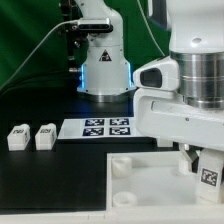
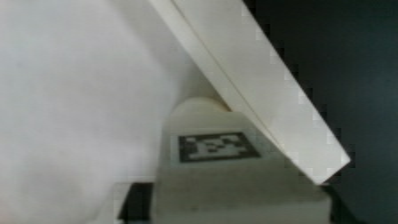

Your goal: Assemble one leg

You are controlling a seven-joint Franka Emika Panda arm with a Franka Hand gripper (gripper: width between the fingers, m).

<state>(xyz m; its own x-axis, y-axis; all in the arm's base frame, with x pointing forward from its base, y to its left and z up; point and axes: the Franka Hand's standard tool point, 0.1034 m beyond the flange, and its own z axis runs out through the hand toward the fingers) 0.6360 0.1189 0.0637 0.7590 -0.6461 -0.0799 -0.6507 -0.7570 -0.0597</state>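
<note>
Bearing a black-and-white square tag, a leg [image 1: 208, 176] was observed at the exterior view's right, directly beneath the arm's wrist and over the white panel [image 1: 150, 180], near a round corner socket [image 1: 120, 167]. In the wrist view the same leg [image 2: 217, 150] was seen close up, tag facing the camera, beside the panel's slanting edge [image 2: 267, 90]. The claw [image 1: 200, 165] was positioned at this leg; it was gripping the leg. Whether the leg was touching the panel could not be determined. Two further legs [image 1: 17, 136] [image 1: 45, 136] were recorded lying side by side on the black bench [image 1: 50, 175], at the exterior view's left, well apart from the arm. The marker board [image 1: 97, 127] was noted lying flat just beside them.
</note>
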